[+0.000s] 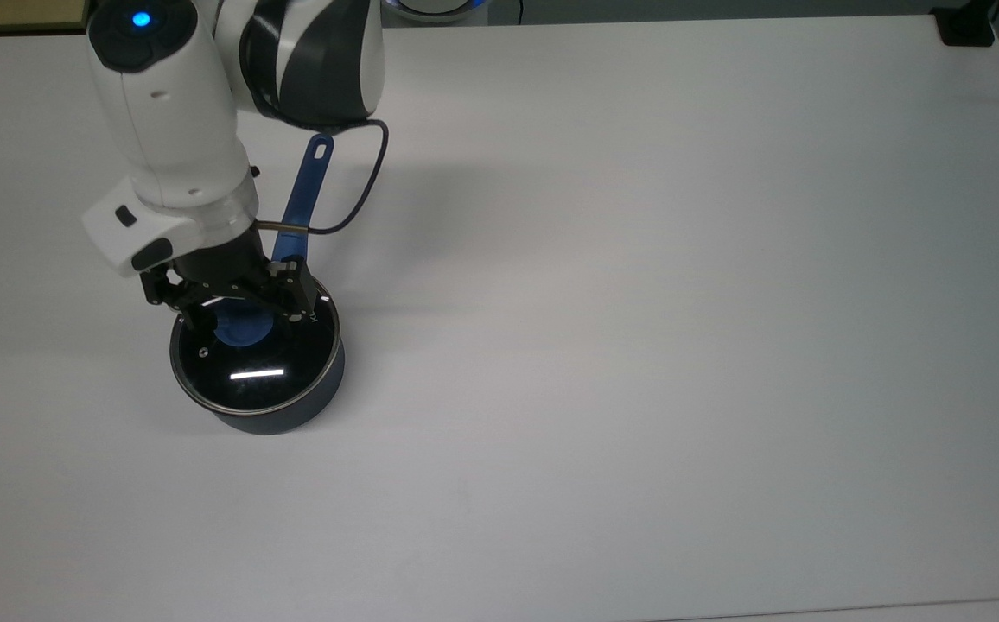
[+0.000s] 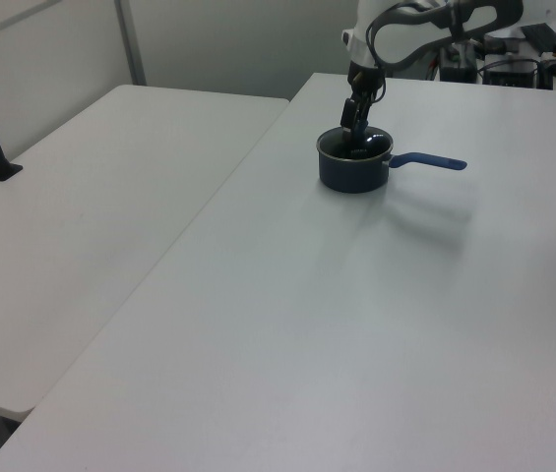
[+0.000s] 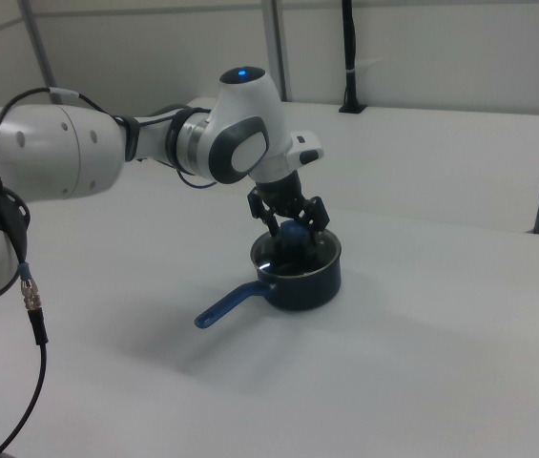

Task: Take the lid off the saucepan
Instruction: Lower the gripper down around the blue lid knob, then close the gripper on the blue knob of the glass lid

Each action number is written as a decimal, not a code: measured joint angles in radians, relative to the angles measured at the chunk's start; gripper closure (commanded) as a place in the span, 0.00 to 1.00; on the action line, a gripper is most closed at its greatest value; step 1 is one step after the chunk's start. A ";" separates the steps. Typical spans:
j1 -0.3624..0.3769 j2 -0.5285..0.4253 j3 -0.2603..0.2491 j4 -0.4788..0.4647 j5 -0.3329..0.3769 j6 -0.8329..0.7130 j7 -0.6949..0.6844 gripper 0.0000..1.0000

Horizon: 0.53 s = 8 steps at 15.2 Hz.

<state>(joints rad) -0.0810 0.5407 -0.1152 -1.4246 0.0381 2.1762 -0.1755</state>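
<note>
A white table carries a small dark blue-grey saucepan, sitting toward the top view's left. Its long blue handle runs away from the pot toward about one o'clock in the top view, ending in a hole. In the right view the same handle points to about eight o'clock; in the left view the handle points to three o'clock.

The lid — clear glass with a metal rim — is seated flat on the saucepan, covering it fully. A bright bar of reflected light lies across the glass, and a small vent sits at about nine o'clock from the lid's middle in the top view. The blue knob stands at the lid's centre.

The white robot arm reaches down from the top view's upper left, a blue light glowing on its top joint. Its black gripper hangs directly over the lid, with one finger on each side of the knob. The fingers are spread apart — in the right view the gripper shows a gap on both sides of the knob, not pinching it. In the left view the gripper sits low over the saucepan.

A dark cable loops from the arm's wrist, passing above the handle.
</note>
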 measured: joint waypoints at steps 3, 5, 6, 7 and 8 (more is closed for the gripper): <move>0.001 0.007 0.000 0.001 0.000 0.002 -0.010 0.22; 0.003 0.007 0.000 0.006 0.000 0.002 -0.011 0.31; 0.005 0.007 0.000 0.007 0.000 0.002 -0.012 0.33; 0.008 0.007 0.001 0.007 0.000 0.002 -0.012 0.35; 0.008 0.006 0.001 0.012 0.000 0.003 -0.013 0.38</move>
<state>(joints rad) -0.0730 0.5468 -0.1147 -1.4130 0.0381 2.1793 -0.1882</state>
